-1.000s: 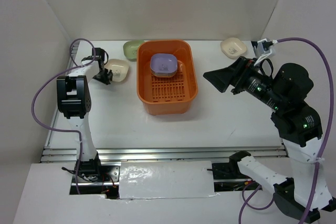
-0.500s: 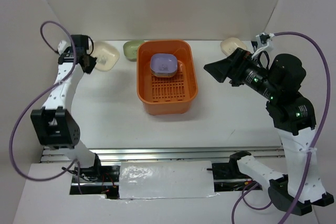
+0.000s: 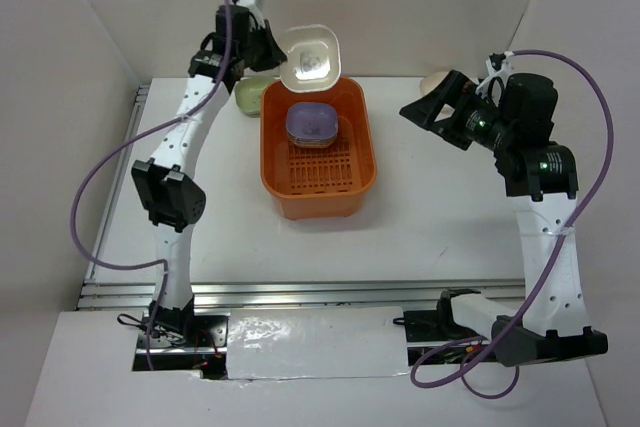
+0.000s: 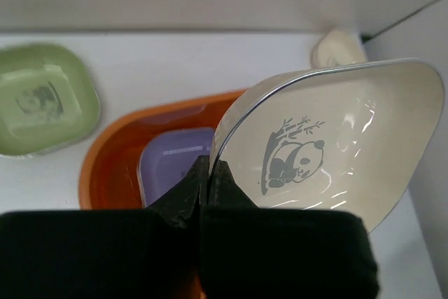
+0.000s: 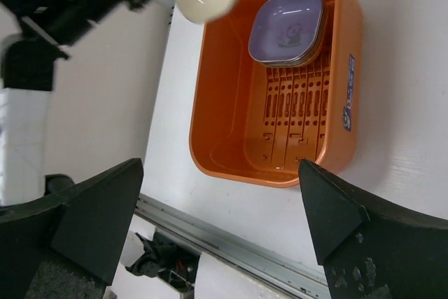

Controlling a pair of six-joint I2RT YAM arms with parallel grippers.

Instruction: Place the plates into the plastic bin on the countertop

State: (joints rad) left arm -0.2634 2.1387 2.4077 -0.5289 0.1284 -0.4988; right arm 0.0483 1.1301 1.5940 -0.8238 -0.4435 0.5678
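Note:
My left gripper [image 3: 272,55] is shut on the rim of a cream plate [image 3: 309,55] with a panda print and holds it raised above the far edge of the orange plastic bin [image 3: 317,200]; it also shows in the left wrist view [image 4: 329,138]. A stack of plates with a purple one on top [image 3: 311,124] sits in the bin's far half [image 5: 288,27]. A green plate [image 3: 250,94] lies on the countertop left of the bin [image 4: 43,98]. Another cream plate [image 3: 437,78] lies at the far right, mostly hidden by my right gripper [image 3: 424,109], which is open and empty.
White walls enclose the countertop [image 3: 220,217] on three sides. A metal rail [image 3: 310,294] runs along its front edge. The left arm's purple cable [image 3: 95,197] loops out to the left.
My left gripper has lifted the cream plate off the countertop at the far left and carried it right and up, over the bin's far edge. My right arm has come down and drawn back.

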